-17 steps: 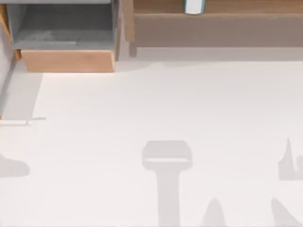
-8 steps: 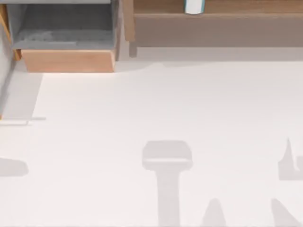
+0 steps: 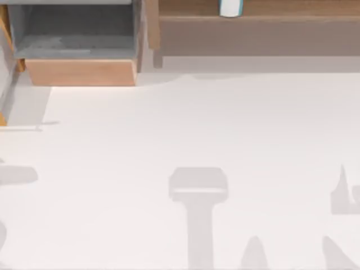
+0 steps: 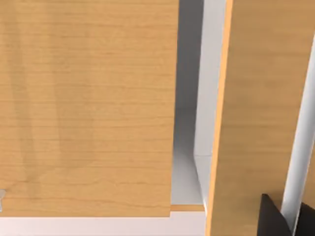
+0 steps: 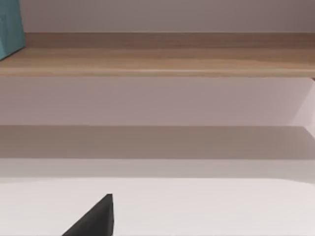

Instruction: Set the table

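The table (image 3: 180,129) is a broad white top with nothing standing on it, only grey arm shadows near its front edge and left side. In the left wrist view a dark piece of my left gripper (image 4: 275,221) sits very close to light-wood panels (image 4: 88,108), its fingers around a thin light-grey bar handle on one panel. In the right wrist view a dark piece of my right gripper (image 5: 96,221) hangs low over the table (image 5: 206,206), facing the long shelf (image 5: 157,61).
An open light-wood drawer (image 3: 81,72) with a grey inside stands at the back left. The long wood shelf (image 3: 259,17) runs along the back right and carries a teal-and-white object (image 3: 230,8), whose teal side (image 5: 11,27) also shows from the right wrist.
The shadow at the table's left edge and the thin line above it have shifted toward the back. The shadows at the front and right have not moved.
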Robot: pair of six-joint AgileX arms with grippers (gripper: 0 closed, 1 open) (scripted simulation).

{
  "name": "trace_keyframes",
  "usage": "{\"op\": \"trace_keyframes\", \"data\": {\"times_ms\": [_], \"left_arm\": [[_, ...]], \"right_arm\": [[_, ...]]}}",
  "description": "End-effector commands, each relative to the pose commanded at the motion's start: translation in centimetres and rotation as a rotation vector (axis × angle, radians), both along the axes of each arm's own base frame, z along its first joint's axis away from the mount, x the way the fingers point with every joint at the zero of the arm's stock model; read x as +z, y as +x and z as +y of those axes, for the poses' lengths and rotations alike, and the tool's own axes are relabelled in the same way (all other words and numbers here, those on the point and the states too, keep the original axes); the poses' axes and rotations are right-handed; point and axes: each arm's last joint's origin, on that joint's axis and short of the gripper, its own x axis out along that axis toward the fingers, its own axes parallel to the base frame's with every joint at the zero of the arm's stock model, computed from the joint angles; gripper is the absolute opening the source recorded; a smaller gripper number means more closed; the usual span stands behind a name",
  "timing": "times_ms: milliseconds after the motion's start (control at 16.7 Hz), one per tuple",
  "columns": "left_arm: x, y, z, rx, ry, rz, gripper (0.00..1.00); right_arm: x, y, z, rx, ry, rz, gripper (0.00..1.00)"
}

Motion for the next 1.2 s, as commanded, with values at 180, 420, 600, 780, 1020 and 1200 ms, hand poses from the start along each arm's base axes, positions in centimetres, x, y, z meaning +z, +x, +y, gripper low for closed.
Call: {"op": "trace_keyframes", "data": {"times_ms": [180,420,600,780,1020,1200], "left_arm": [[0.0,1.9,-0.2,-0.001,-0.001,0.0,0.0],[-0.1,1.8,-0.1,0.003,-0.006,0.006,0.0],[0.0,2.8,-0.2,-0.005,-0.006,0.004,0.0],[0.0,5.1,-0.1,-0.005,-0.005,-0.001,0.0],[-0.1,7.8,-0.2,0.003,-0.006,0.004,0.0],[-0.1,8.1,-0.2,0.003,-0.006,0.006,0.0]], "right_arm": [[0.0,0.0,0.0,0.0,0.0,0.0,1.0],[0.0,0.0,0.0,0.0,0.0,0.0,1.0],[0.0,0.0,0.0,0.0,0.0,0.0,1.0],[0.0,0.0,0.0,0.0,0.0,0.0,1.0],[0.0,0.0,0.0,0.0,0.0,0.0,1.0],[0.0,0.0,0.0,0.0,0.0,0.0,1.0]]}}
